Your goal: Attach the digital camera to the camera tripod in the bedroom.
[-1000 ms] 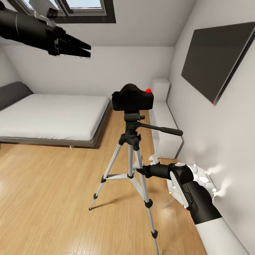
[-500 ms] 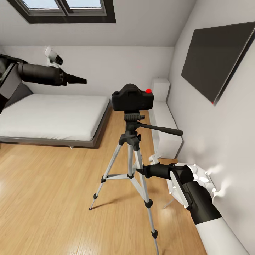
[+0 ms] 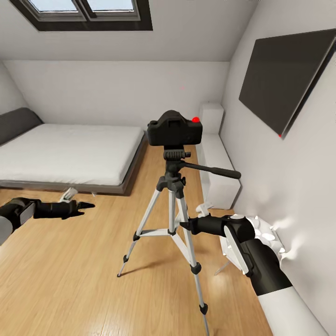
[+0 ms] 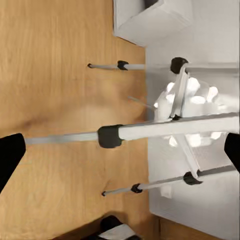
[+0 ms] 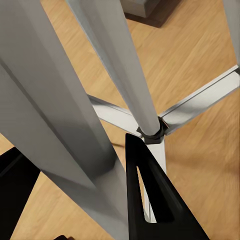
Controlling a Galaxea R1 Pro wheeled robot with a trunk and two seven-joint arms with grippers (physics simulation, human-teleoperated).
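My right gripper (image 3: pixel 186 227) clamps a slick, stiff leg of the camera tripod (image 3: pixel 173 205); top-heavy with the digital camera (image 3: pixel 175 129). Left gripper (image 3: pixel 86 205) looks closed, empty.

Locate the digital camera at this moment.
In the head view, the digital camera sits on the camera tripod head at center frame, between the bed on the left and the wall TV on the right.

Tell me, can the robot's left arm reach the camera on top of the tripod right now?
Probably yes, but it must rise first. The left gripper hangs low over the floor, well below the digital camera on the camera tripod, with open air between them.
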